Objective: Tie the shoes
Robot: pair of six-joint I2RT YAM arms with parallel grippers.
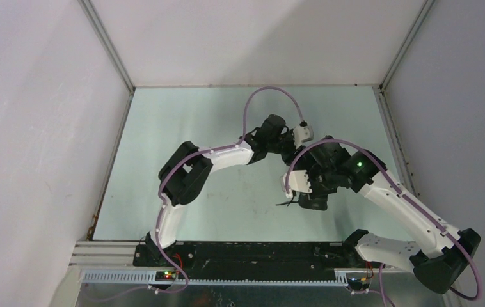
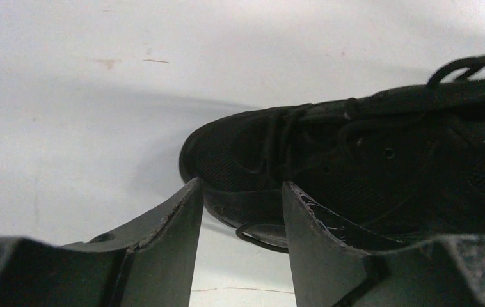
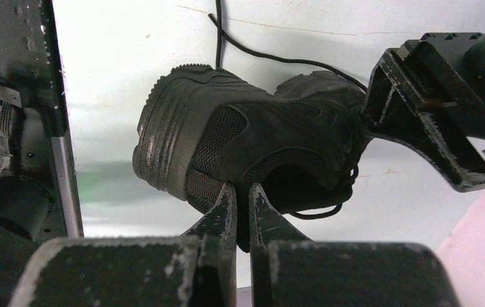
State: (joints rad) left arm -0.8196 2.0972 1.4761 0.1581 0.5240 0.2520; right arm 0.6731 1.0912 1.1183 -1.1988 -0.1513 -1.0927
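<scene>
The black shoe (image 3: pixel 259 134) fills the middle of the right wrist view, sole to the left. My right gripper (image 3: pixel 241 187) is shut on the mesh rim of its opening. A thin black lace (image 3: pixel 278 57) trails away over the table. In the left wrist view the shoe (image 2: pixel 355 153) lies just past my left gripper (image 2: pixel 240 185), which is open and empty, with a lace loop (image 2: pixel 259 238) between its fingers. In the top view both grippers meet right of centre, the left (image 1: pixel 291 157) and the right (image 1: pixel 317 185), and they hide most of the shoe (image 1: pixel 311 201).
The pale green table (image 1: pixel 227 211) is walled by white panels on three sides. A metal rail (image 1: pixel 227 276) runs along the near edge by the arm bases. The left gripper's finger (image 3: pixel 432 128) shows past the shoe in the right wrist view.
</scene>
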